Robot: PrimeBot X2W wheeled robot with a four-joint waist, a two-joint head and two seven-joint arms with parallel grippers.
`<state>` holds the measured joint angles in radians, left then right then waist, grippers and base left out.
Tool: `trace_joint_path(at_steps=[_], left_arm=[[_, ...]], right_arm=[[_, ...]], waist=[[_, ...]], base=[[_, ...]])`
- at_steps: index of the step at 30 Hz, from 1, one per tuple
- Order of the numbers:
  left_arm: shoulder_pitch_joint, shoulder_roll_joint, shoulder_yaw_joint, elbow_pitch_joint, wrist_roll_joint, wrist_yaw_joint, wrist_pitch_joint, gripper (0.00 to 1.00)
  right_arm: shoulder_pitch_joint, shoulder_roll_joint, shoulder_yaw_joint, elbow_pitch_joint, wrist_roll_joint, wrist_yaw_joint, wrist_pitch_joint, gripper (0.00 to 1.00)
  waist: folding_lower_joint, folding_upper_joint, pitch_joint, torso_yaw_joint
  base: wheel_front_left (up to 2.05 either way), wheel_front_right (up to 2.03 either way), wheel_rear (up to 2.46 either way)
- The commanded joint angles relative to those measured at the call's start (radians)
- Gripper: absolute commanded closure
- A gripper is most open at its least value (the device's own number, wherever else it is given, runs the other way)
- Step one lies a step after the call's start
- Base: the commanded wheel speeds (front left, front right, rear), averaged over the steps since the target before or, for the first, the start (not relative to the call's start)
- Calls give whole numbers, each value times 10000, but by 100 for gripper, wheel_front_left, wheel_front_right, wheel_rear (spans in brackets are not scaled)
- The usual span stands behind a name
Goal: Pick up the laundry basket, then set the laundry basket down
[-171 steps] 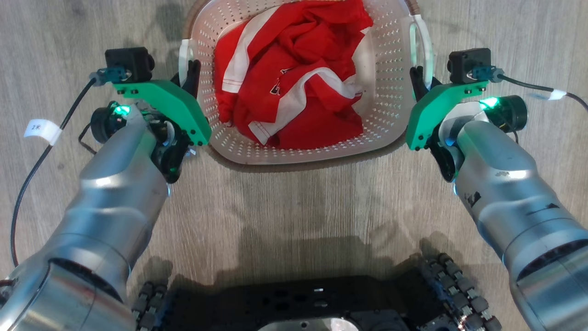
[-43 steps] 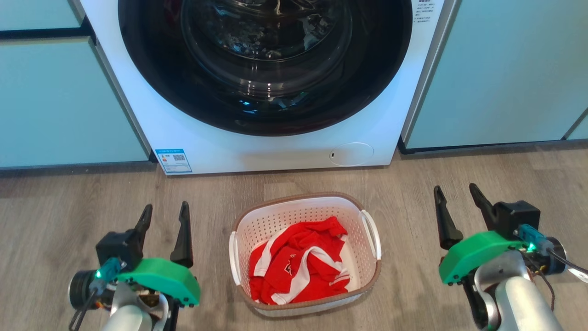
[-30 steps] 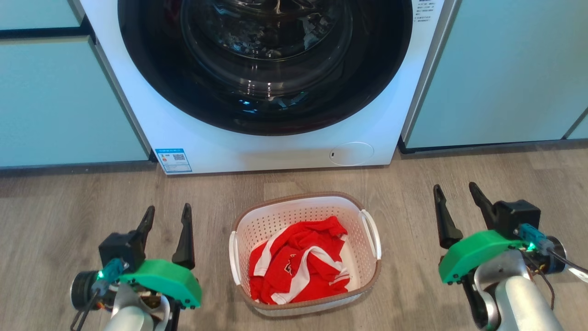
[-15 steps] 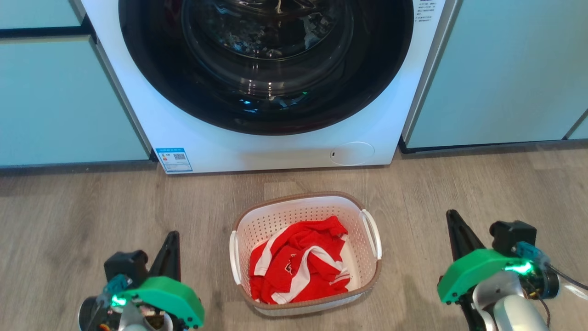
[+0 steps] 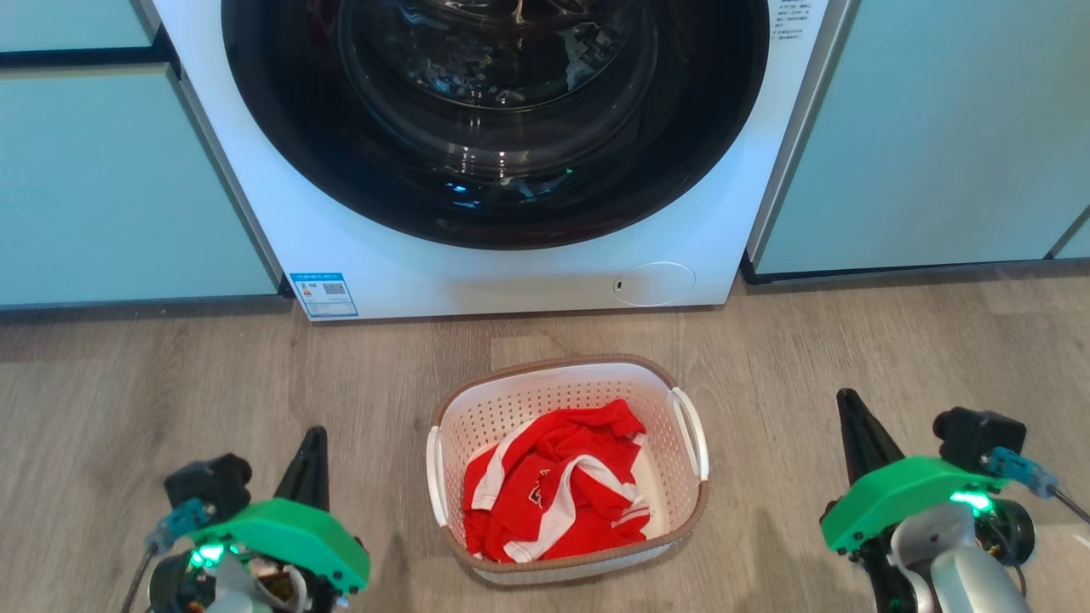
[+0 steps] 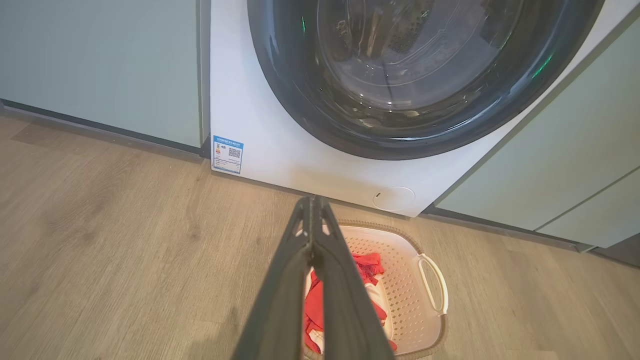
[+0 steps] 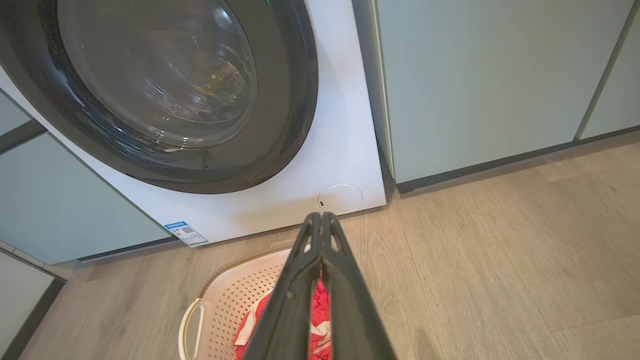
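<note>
While laundry basket (image 5: 553, 396) is set near far edge of floor (image 5: 170, 383), left end effector (image 5: 313, 436) and right end effector (image 5: 847, 400) are pressed together, empty, flanking it.

- a blue and white sticker (image 5: 324, 295) is sitting on the lower left corner of the washing machine (image 5: 511, 281) front; it is carrying a qr code and fine lettering, all too small to read.
- the same sticker is showing in both wrist views, no clearer there.
- a block of tiny dark print (image 5: 785, 19) is running down the machine's upper right edge, unreadable.
- a small dark mark is showing on the red garment (image 5: 553, 502) in the laundry basket (image 5: 528, 400); whether it is lettering cannot be told.
</note>
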<state>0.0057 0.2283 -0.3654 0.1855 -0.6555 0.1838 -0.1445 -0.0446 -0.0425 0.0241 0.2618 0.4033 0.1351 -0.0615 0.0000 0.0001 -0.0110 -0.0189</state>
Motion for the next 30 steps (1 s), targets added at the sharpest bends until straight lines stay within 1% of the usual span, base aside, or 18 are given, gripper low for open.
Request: trace_joint_path(at_steps=[1,30], left_arm=[[-517,20,367,-220,-247,-99,41,100],[-684,-419,1501,3,-2825,-929,675,100]], right_arm=[[-459,-51,-89,-327,316,-8,75,100],[-506,-64,-434,-285,3508,-18,525,100]], waist=[[0,-1,2,3],[0,-1,40,54]], base=[[0,0,0],[0,0,0]])
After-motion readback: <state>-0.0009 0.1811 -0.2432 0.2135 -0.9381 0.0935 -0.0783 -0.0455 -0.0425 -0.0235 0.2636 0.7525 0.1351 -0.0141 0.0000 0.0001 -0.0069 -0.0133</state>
